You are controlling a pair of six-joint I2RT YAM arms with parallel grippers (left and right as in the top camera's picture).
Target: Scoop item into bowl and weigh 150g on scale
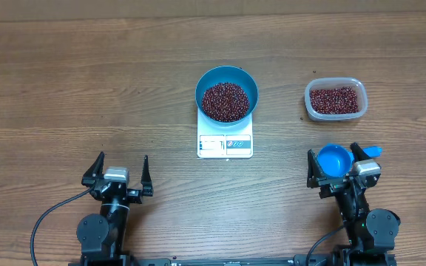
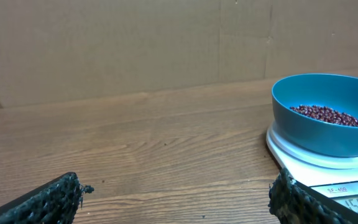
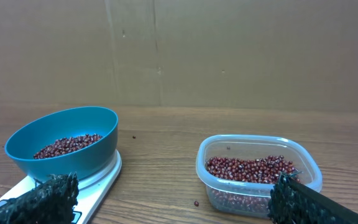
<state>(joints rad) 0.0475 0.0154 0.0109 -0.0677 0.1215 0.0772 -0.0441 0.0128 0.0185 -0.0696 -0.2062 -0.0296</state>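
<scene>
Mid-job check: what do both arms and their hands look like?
Both arms are black with rounded joint housings and a silver-grey block at each wrist. The left hand and right hand each have two slim black fingers with rough, knobbly pads. A black cable loops from each base. No markings are legible.

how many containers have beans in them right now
2. The blue bowl sits on the scale mid-table, and the clear tub is to its right. The small blue scoop, nearer the robot, looks empty. Nothing seems hidden.
</scene>
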